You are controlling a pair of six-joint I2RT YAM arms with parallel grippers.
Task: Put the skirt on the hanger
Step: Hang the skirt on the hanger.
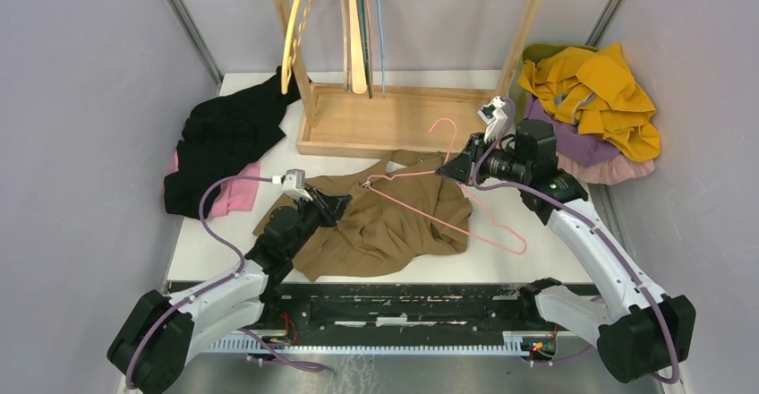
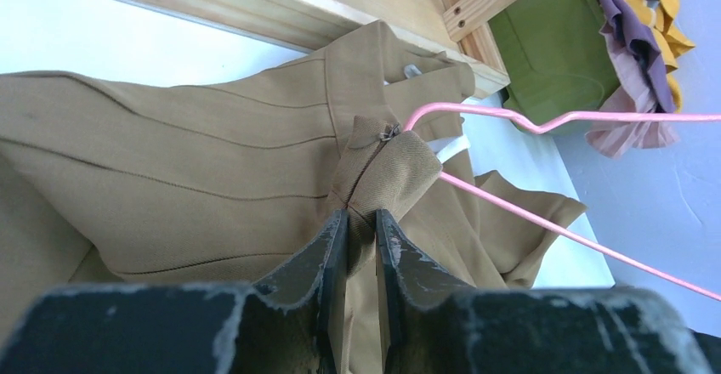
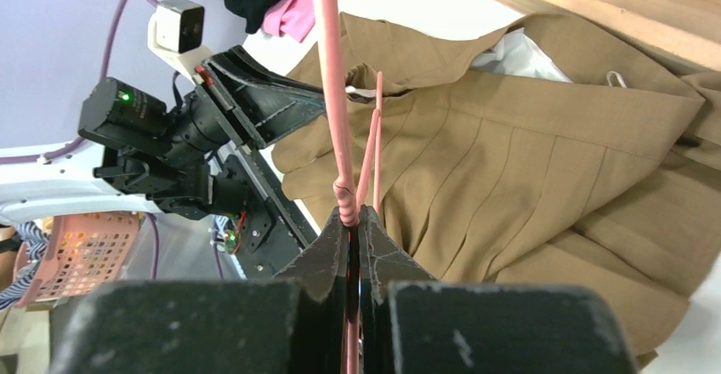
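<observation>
A wooden garment rack [image 1: 376, 121] hung with several hangers [image 1: 358, 45] stands toward the back of a white table [image 1: 492, 267], with pale lilac-grey walls [image 1: 81, 81] behind and beside it, a heap of black clothing [image 1: 224, 134] to its left, and yellow garments [image 1: 600, 94] to its right, all in even light.

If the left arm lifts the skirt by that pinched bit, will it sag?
Likely floppy: the skirt lies in soft folds. The left gripper pinches only a small waistband flap, so the rest would probably hang and drag.
</observation>
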